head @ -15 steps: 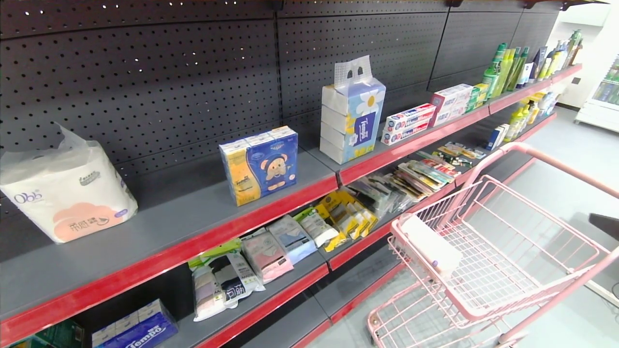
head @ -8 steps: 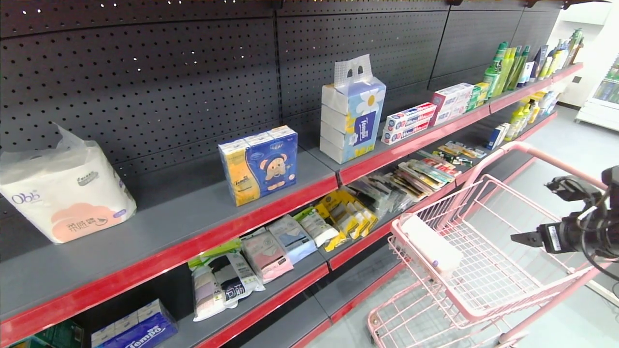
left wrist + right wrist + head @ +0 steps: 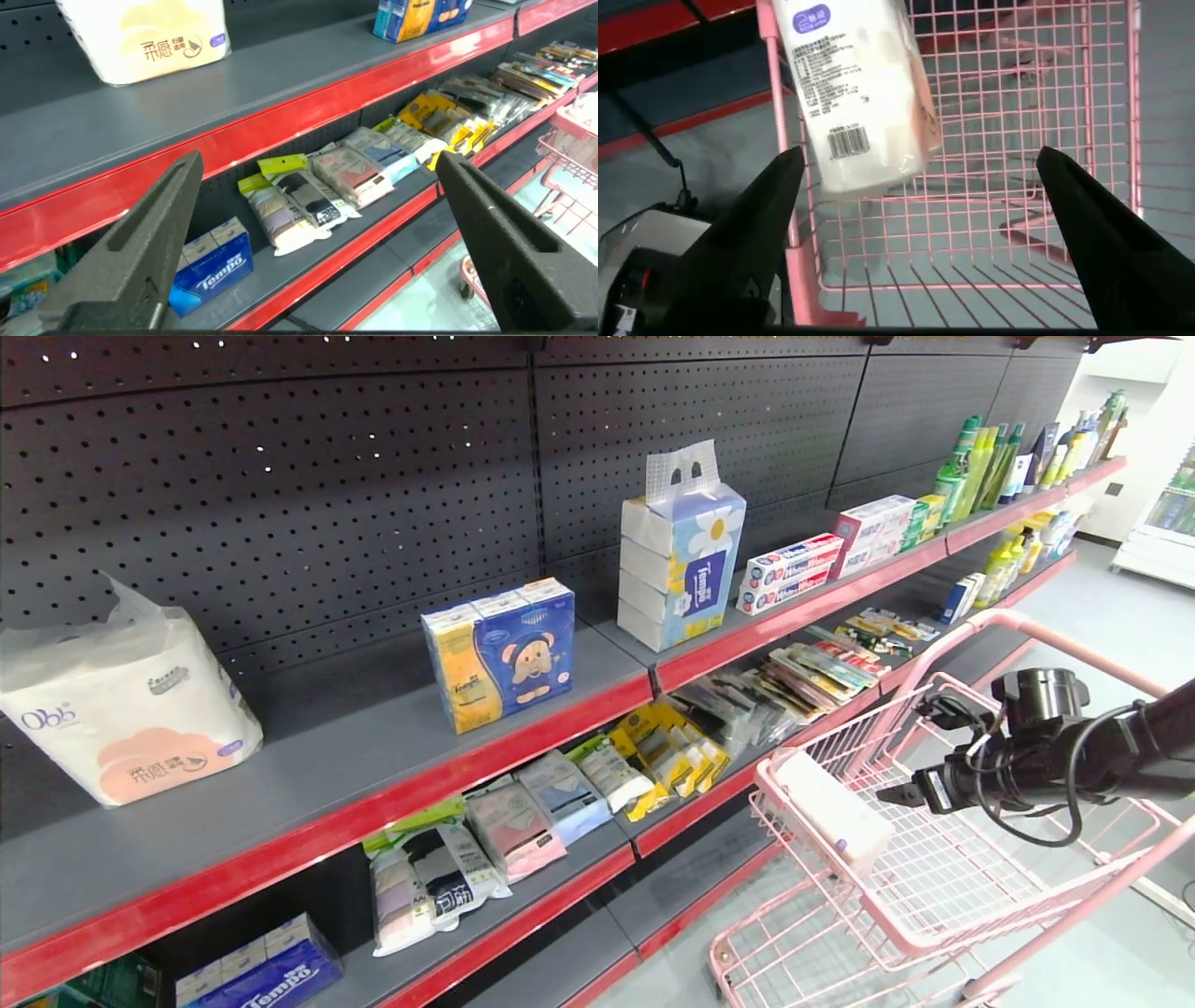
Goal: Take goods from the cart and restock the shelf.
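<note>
A white wrapped pack [image 3: 831,810] leans against a wire wall of the pink cart [image 3: 1092,658].

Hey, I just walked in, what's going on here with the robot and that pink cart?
The robot is restocking a store shelf from the pink cart. Its right gripper hovers open over the cart basket, close to a white pack lying inside, but it has not gripped it yet. The left gripper is open and empty, facing the shelves. Tissue packs already stand on the top shelf.
</note>
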You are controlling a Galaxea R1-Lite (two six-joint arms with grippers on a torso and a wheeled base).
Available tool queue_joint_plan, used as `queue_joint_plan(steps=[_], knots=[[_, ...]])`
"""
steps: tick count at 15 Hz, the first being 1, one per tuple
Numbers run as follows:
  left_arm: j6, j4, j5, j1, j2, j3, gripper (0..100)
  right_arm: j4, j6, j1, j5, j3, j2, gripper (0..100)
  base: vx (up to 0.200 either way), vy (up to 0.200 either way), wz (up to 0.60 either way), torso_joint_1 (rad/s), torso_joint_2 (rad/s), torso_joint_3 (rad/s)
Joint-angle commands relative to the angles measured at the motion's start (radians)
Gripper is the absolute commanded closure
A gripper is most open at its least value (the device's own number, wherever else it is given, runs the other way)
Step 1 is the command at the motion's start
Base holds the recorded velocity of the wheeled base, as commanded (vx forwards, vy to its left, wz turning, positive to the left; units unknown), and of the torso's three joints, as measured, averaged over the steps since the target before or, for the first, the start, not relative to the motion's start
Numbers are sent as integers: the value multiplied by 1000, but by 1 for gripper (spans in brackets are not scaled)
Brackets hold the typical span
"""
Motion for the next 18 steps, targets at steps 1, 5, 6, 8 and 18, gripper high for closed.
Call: queue_joint_plan(steps=[1, 5, 6, 8, 18], knots=[[0, 0, 0, 0, 1, 0, 0, -2, 5, 39, 1, -25, 44, 0, 0, 0, 0, 0, 0, 0], [0, 0, 0, 0, 1, 0, 0, -2, 31, 88, -2, -51, 68, 0, 0, 0, 0, 0, 0, 0], [0, 0, 0, 1, 1, 0, 0, -10, 33, 94, -4, -55, 87, 0, 0, 0, 0, 0, 0, 0], [0, 0, 0, 1, 1, 0, 0, -37, 31, 105, -9, -74, 119, 0, 0, 0, 0, 0, 0, 0], [0, 0, 0, 1, 1, 0, 0, -57, 18, 124, -19, -150, 248, 0, 0, 0, 0, 0, 0, 0]])
